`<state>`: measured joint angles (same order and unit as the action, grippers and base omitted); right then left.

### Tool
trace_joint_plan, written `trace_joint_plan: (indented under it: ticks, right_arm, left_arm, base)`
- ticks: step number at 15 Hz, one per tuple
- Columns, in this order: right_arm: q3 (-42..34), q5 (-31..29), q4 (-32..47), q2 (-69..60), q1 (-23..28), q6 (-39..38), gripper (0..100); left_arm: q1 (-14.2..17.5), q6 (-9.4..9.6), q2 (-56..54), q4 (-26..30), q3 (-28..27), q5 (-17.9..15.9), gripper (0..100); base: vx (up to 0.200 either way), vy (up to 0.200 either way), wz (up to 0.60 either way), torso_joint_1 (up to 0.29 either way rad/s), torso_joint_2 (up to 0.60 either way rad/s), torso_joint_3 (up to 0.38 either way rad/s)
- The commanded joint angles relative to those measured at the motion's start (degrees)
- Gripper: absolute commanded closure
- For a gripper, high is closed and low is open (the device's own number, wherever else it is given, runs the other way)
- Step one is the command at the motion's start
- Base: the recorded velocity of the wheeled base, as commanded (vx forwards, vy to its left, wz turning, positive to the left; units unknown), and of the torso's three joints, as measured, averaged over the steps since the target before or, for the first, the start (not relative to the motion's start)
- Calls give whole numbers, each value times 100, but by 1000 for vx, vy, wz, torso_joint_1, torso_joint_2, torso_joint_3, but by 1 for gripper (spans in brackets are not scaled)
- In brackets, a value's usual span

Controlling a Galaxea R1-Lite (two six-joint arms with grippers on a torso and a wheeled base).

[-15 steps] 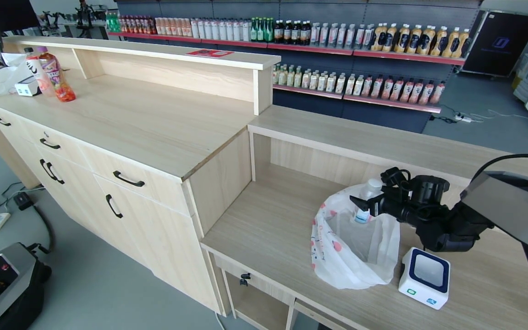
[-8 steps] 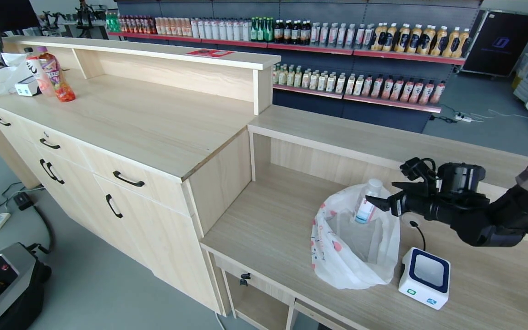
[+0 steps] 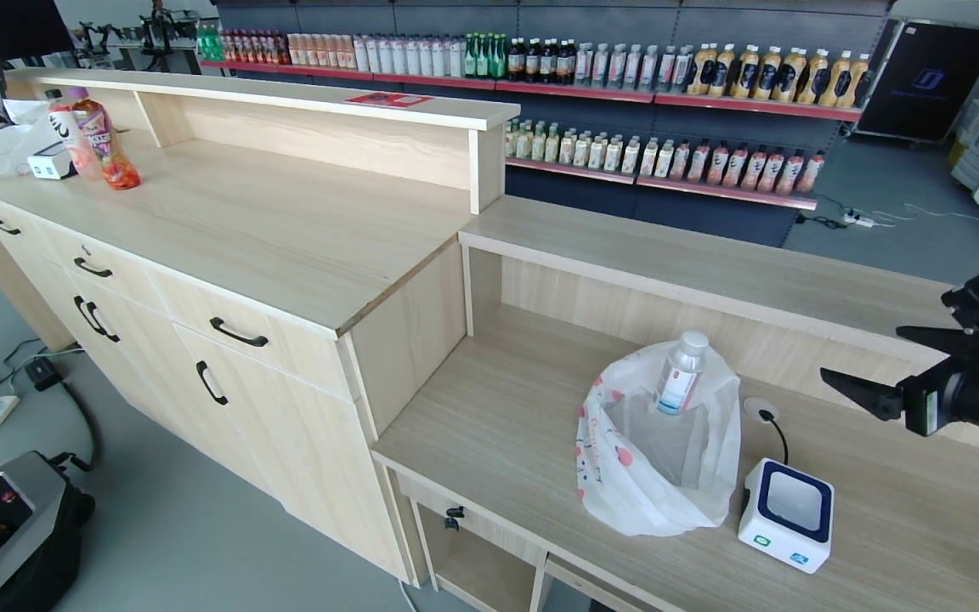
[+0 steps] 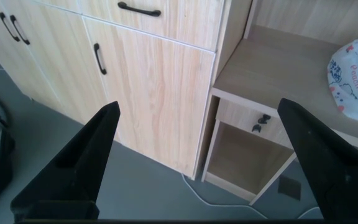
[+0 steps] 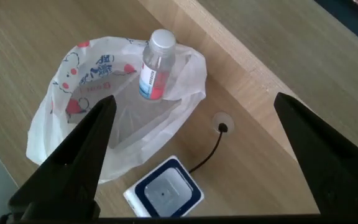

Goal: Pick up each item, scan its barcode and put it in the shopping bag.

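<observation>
- The bottle (image 3: pixel 680 374) leaned inside the shopping bag (image 3: pixel 625 476), beside the scanner (image 3: pixel 787 514).
- The right gripper (image 3: pixel 862 351) hung spread and empty, apart from the bag.
- The left gripper (image 4: pixel 199 104) was spread and empty too.

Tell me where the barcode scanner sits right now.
In the head view the barcode scanner sits on the lower counter, on the robot's right, just right of the shopping bag, around the middle of the counter's depth.
</observation>
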<state>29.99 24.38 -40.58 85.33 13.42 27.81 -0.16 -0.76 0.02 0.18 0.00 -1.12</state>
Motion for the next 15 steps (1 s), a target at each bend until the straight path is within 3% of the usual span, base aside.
trace_joint_plan:
  ticks: [1,7,9,11,13,15]
  right_arm:
    - [-265,-91,727,-1441,820,102,0]
    - [-265,-628,1720,-1212,2463,647,0]
    - [-204,-988,1720,-518,2833,788,0]
    - [253,-592,1624,387,2929,928,0]
    - [842,348,1703,1284,3562,2238,0]
    - [1123,761,1966,1548,3922,3038,0]
  left_arm:
    - [-2,-4,6,-1,0,-2,0]
    - [-2,-4,6,-1,0,-2,0]
    - [-2,-4,6,-1,0,-2,0]
    - [-2,-4,6,-1,0,-2,0]
    - [-2,-4,6,-1,0,-2,0]
    - [-2,-4,6,-1,0,-2,0]
  base:
    - [0,0,-600,-7,-2,2]
    - [0,0,-600,1,0,5]
    - [0,0,0,0,0,0]
    - [0,0,0,0,0,0]
    - [0,0,0,0,0,0]
    - [0,0,0,0,0,0]
